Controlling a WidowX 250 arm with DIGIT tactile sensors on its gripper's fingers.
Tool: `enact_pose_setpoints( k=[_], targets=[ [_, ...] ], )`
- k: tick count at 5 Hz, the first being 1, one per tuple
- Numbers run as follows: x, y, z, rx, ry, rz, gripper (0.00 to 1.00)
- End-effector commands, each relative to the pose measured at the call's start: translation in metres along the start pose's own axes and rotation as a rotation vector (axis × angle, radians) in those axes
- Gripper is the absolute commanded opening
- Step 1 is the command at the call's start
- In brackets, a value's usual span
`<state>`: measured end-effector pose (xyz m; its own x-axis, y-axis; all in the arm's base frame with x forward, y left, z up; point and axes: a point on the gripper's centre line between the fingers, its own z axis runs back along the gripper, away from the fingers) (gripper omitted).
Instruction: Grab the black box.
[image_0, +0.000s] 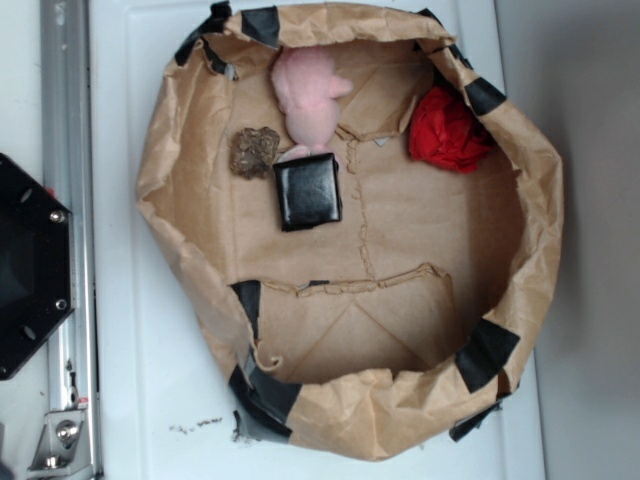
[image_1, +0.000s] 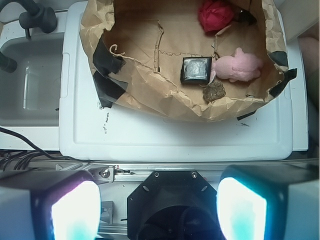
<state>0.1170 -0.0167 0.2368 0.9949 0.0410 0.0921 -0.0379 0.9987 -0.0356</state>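
The black box (image_0: 308, 192) lies flat on the floor of a brown paper basin (image_0: 200, 130), just below a pink plush toy (image_0: 310, 95). In the wrist view the black box (image_1: 195, 69) is far ahead, beside the pink plush toy (image_1: 237, 66). My gripper (image_1: 159, 210) is open: its two glowing pads (image_1: 75, 210) stand wide apart at the bottom of the wrist view with nothing between them. It hangs above the robot's black hexagonal base plate (image_1: 170, 200), well short of the basin. The exterior view does not show the gripper.
A brown lumpy object (image_0: 254, 152) lies left of the box, and a red crumpled cloth (image_0: 447, 130) sits at the basin's right wall. The basin rests on a white tray (image_1: 150, 135). A metal rail (image_0: 68, 230) and the black base plate (image_0: 30, 265) are at the left.
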Motion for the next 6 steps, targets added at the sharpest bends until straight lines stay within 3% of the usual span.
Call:
enact_pose_setpoints(
  k=[1, 3, 4, 5, 6],
  targets=[
    [0.0, 0.0, 0.0, 0.0, 0.0, 0.0, 1.0],
    [0.094, -0.001, -0.022, 0.051, 0.04, 0.073, 1.0],
    [0.122, 0.007, -0.033, 0.045, -0.009, -0.024, 1.0],
    [0.142, 0.036, -0.064, 0.036, 0.0, -0.141, 1.0],
    [0.144, 0.067, -0.082, 0.078, 0.001, -0.049, 1.0]
  ],
)
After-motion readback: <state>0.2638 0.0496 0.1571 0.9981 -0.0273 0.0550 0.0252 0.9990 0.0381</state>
